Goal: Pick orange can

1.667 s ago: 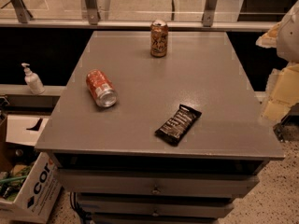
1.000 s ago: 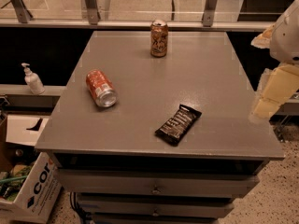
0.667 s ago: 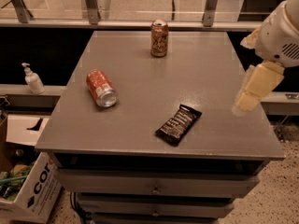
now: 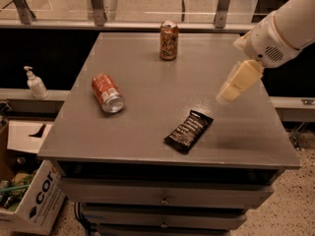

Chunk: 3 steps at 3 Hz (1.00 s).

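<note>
Gripper (image 4: pixel 227 93) and orange can (image 4: pixel 169 41) are well apart, and the coming move turns on that gap. The can stands upright close to the far edge of the desk (image 4: pixel 142 127), about midway along that edge. Its long axis is vertical, its silver top faces up, and nothing touches it. The gripper hangs over the right-hand part of the desk as the camera sees it, at the end of the pale arm (image 4: pixel 285 28) that enters from the upper right corner. It slants down and toward the middle of the desk. It is fully open, and nothing shows in its hold. From the gripper, the can lies farther back on the desk and off toward the picture's left, with bare desk between them, so the reach looks unobstructed. Because the can is upright, a level approach from the side, closing around its body below the rim, would likely suit it best. Two other things lie off that line. A dark snack wrapper (image 4: pixel 188 131) lies flat near the front, just forward of the gripper's tip. A redder can (image 4: pixel 107 93) lies on its side toward the desk's left edge and is not the one wanted.
</note>
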Motion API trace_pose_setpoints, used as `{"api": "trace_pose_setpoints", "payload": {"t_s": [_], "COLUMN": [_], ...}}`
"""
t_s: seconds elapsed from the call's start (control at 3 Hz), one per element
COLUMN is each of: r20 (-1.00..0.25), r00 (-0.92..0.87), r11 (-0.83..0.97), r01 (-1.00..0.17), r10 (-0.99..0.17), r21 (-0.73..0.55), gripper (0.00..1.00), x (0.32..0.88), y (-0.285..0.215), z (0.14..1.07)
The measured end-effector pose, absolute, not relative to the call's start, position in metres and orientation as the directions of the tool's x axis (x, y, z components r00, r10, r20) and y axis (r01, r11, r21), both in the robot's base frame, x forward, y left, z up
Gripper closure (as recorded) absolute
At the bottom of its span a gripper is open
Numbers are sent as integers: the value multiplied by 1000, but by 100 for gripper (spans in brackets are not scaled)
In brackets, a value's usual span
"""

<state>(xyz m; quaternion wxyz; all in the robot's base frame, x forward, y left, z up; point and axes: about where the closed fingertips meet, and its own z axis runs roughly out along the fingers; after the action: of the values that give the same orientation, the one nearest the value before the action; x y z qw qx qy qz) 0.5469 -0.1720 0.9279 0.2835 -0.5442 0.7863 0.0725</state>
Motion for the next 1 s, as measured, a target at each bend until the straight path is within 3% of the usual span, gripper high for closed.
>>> {"api": "trace_pose_setpoints", "payload": {"t_s": [0.67, 1.0], "r20": [-749, -748], "r00": [-180, -180], "r11": [425, 425], "r01": [-893, -893], "r10": [-638, -639], "r21": [-148, -148], "gripper": [0, 0], "x": [608, 607], "y": [-136, -136], "z": [910, 910]}}
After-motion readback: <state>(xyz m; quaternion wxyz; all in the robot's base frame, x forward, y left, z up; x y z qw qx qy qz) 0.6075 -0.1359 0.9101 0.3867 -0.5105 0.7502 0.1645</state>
